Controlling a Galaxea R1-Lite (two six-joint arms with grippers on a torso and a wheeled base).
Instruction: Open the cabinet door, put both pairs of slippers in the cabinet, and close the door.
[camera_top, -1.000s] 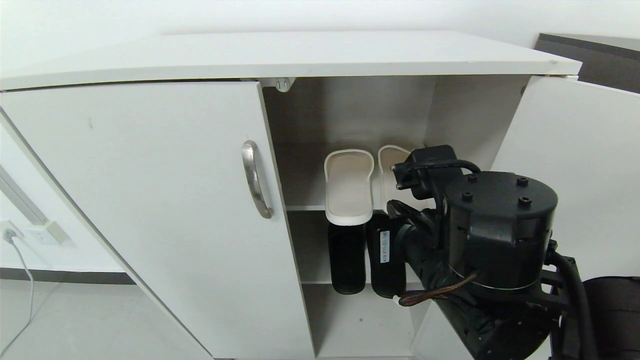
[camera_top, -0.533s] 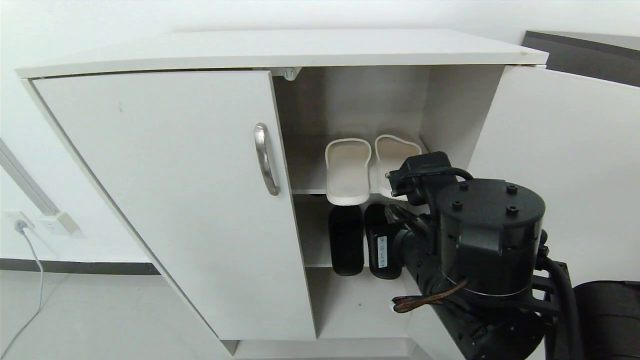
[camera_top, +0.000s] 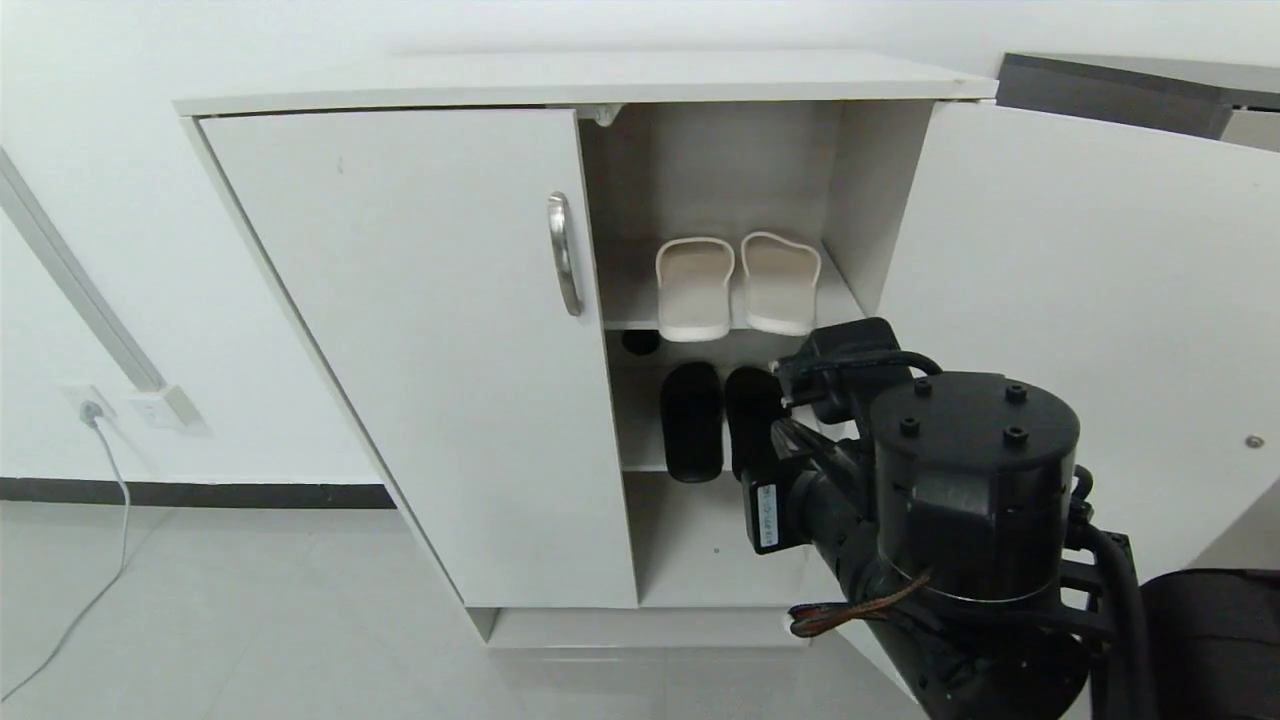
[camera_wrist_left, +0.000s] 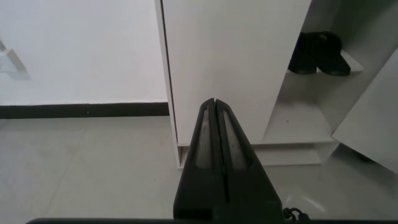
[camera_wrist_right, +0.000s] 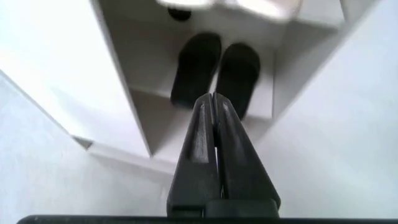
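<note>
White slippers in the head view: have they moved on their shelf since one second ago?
No. The white slippers still lie side by side on the upper shelf, heels at its front edge. The whole picture shifted because the camera moved.

white slippers (camera_top: 695, 288) on upper shelf (camera_top: 626, 298), black slippers (camera_top: 692, 422) below, right door (camera_top: 1080, 300) open
</note>
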